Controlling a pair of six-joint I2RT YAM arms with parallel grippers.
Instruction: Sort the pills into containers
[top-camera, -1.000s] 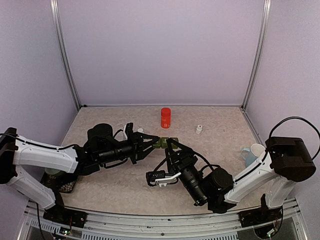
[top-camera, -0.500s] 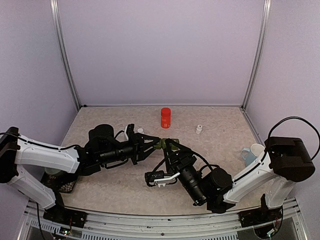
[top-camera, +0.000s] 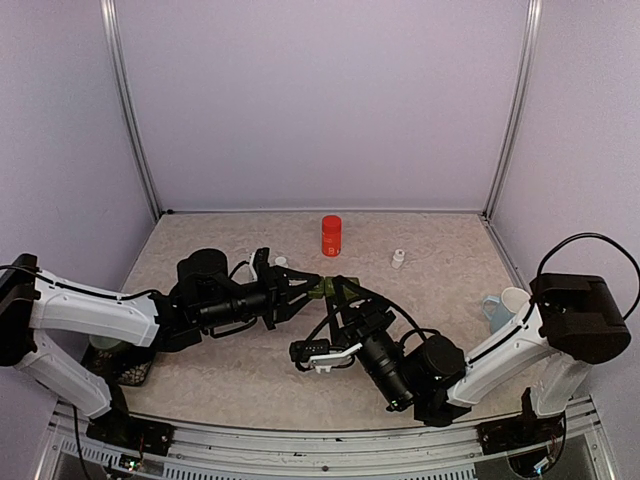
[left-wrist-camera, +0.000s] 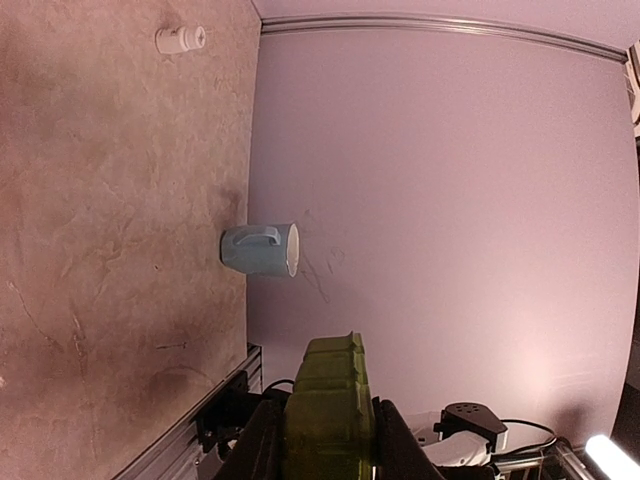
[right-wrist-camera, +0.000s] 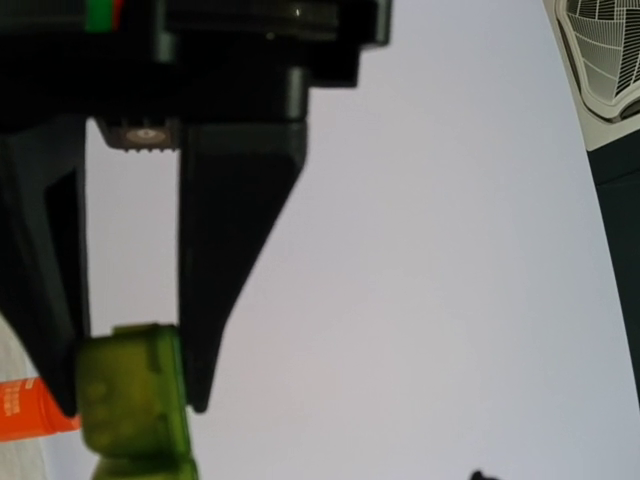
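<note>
Lilac-walled booth, mottled beige bench (top-camera: 250, 350). Mid-bench, both arms meet at green containers (top-camera: 322, 288), strip apparently lifted off surface. Left claw (top-camera: 305, 282) clamped on one end. Right claw (top-camera: 338, 290), narrowed a touch over last second, now pinches other end, fingers against both sides in wrist view. Strip itself barely shifted. Judgement: two-handed hold now in place, likely to pry lid open. Lids look closed; no pills visible. Orange bottle (top-camera: 331, 236), white cap (top-camera: 398, 258), pale blue mug (top-camera: 497, 310) unmoved.
</note>
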